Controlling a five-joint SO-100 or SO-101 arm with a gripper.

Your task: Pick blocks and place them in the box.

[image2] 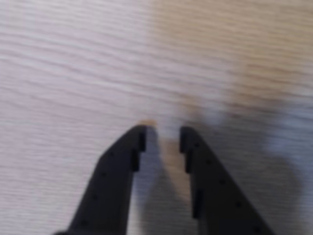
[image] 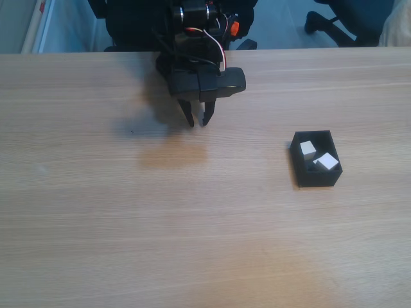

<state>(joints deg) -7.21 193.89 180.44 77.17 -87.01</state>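
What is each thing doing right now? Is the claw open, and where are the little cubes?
gripper: slightly open, holding nothing, tips pointing down above bare wood
box: upright, open on top, standing apart from the gripper
blocks: two white ones in the box, one nearer the back, one tilted nearer the front
table: bare wood under the gripper

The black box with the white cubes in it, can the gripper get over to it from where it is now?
Probably yes. The gripper holds nothing, and only bare table lies between it and the box, whose top is open.
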